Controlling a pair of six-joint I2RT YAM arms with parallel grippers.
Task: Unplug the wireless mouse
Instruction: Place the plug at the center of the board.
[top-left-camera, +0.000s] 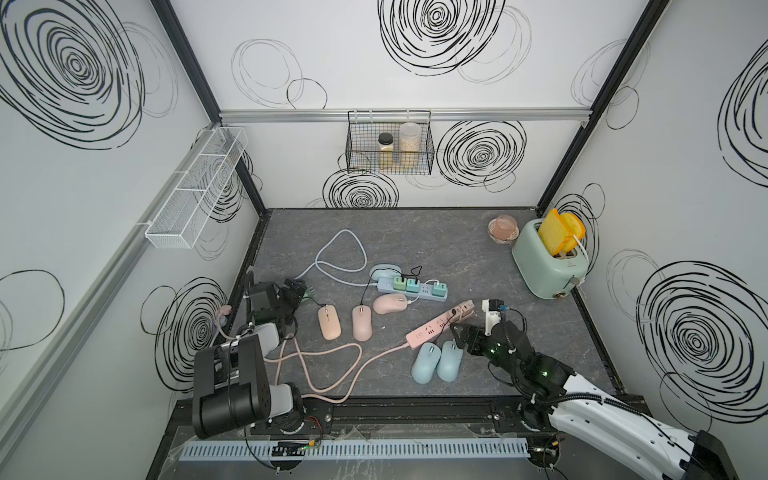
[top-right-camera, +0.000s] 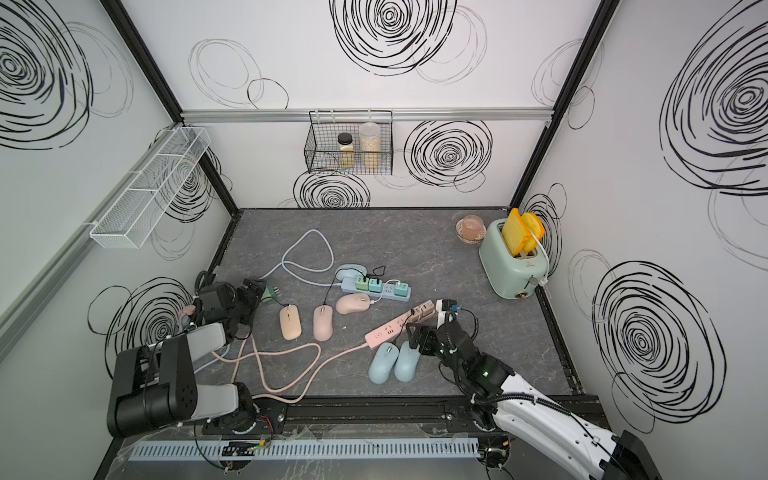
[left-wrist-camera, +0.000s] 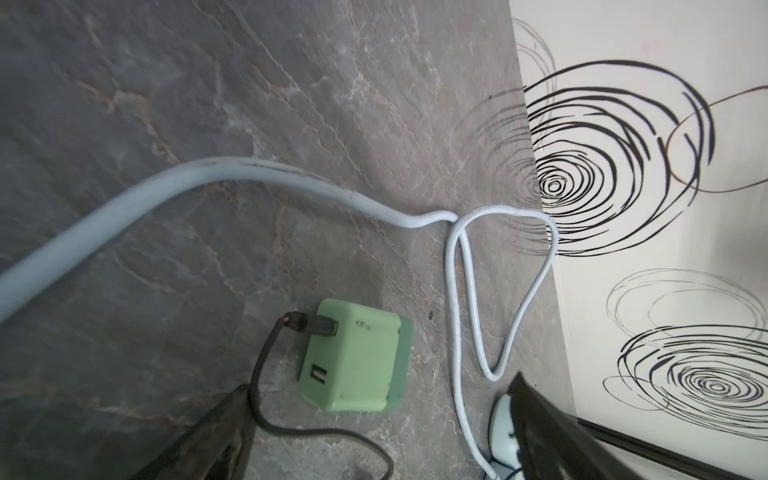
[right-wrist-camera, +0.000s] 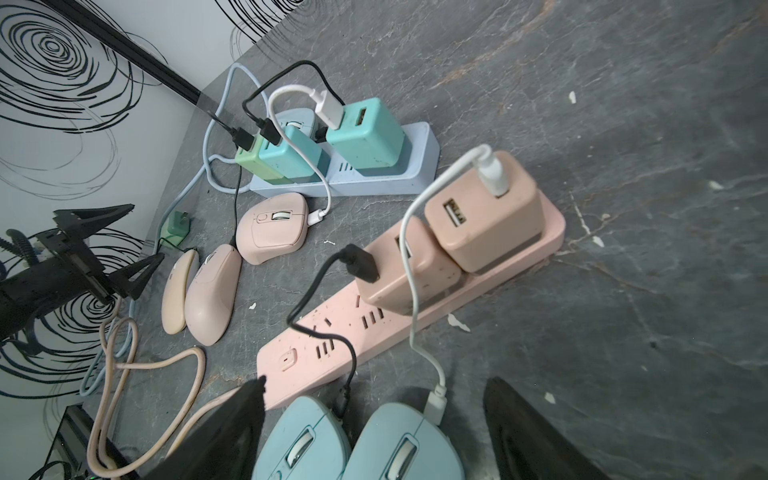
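— Where is our mouse?

— The pale pink mouse (top-left-camera: 329, 322) lies on the bench (top-left-camera: 457, 249), out from the blue power strip (top-left-camera: 411, 289) toward the left arm. Its black cable (left-wrist-camera: 259, 365) runs to the green charger (left-wrist-camera: 355, 357), which lies on its side off the strip, farther from it than the mouse.

— And our claws?

— The left claw (right-wrist-camera: 145, 232) stands spread just beside the charger, pinching nothing. The right claw (right-wrist-camera: 374, 380) is spread too, above two blue mice (right-wrist-camera: 307, 440) on the robot's side of the strip.

— How do we think it handles?

— Light, we judge. The charger is a small hard cube that would skate on the bench, and the cable is thin and limp. The USB plug (left-wrist-camera: 309, 324) probably sits tight, so we would grip its stiff black housing, never the cord, and pin the charger meanwhile. The mouse shell looks smooth and rounded, so slippery.

— What can't we make out?

— The cable's join at the mouse is too small to read in both top views. The left wrist view misses the mouse entirely, and the charger's pins do not show there.
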